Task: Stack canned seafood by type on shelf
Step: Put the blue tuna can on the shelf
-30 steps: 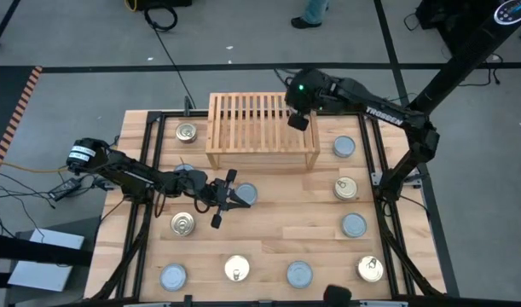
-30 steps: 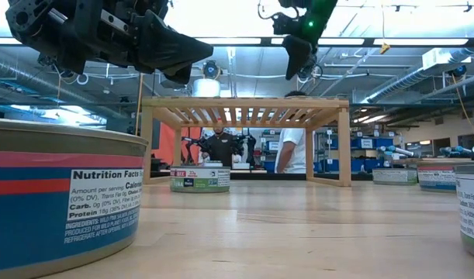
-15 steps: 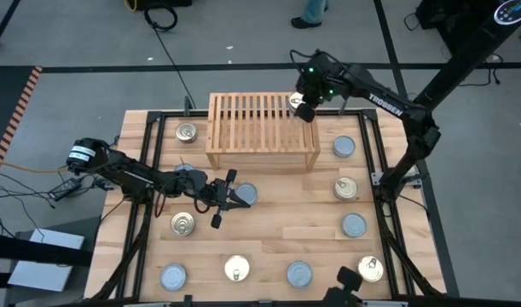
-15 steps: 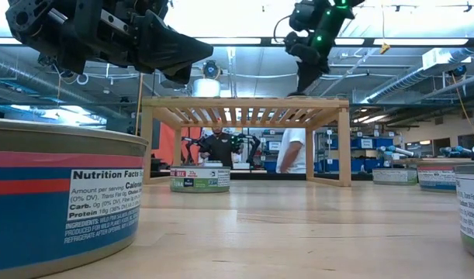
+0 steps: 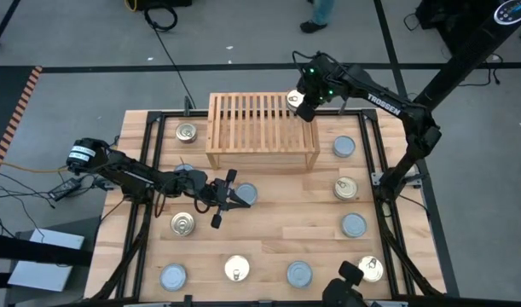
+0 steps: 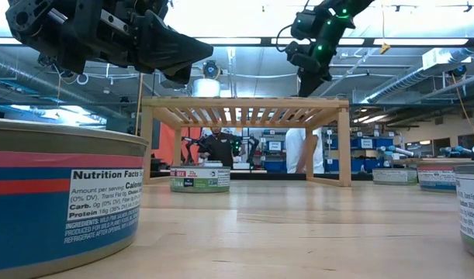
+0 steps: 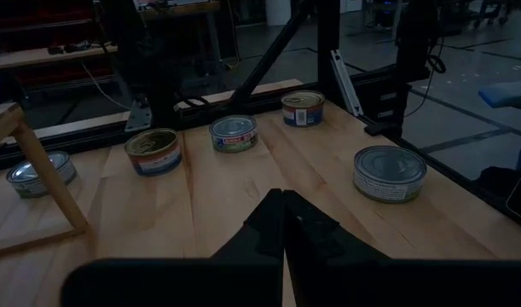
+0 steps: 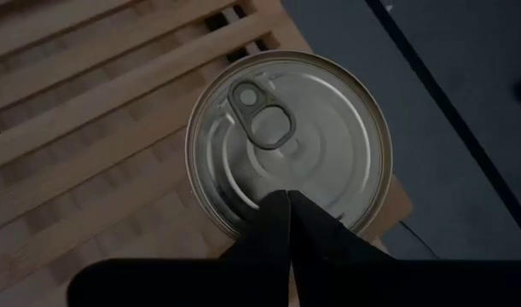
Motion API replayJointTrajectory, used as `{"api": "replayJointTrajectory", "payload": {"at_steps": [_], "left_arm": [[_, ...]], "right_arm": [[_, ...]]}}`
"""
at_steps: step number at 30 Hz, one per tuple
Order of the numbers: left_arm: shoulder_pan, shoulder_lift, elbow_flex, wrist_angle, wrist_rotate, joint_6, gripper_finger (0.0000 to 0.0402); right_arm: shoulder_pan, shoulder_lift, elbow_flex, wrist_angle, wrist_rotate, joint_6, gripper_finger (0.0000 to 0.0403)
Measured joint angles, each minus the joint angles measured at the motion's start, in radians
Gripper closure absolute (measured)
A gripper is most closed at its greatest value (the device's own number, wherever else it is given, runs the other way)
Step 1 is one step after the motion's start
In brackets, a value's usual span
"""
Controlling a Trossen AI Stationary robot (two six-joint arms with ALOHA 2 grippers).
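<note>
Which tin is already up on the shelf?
Only the pull-tab tin at the shelf's far right corner, beneath the right tool; every other tin sits on the tabletop.

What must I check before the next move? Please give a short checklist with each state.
1. Pull-tab tin lies flat on the shelf, at its far right corner: ok.
2. Tin fully on the slats, not over the edge: cannot tell.
3. Right gripper shut and over the tin's lid, holding nothing: ok.
4. Left gripper shut and empty, above the table near a plain tin: ok.
5. Sorting finished: not ok, many tins lie on the table.
</note>
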Motion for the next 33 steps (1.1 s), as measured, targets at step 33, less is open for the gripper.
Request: {"api": "replayJointTrajectory", "payload": {"at_steps": [33], "left_arm": [[0.000,0.000,0.000,0.000,0.000,0.000,0.0394]], "right_arm": [[-0.057,0.001,-0.001,0.064,-0.007,0.046,0.0395]]}}
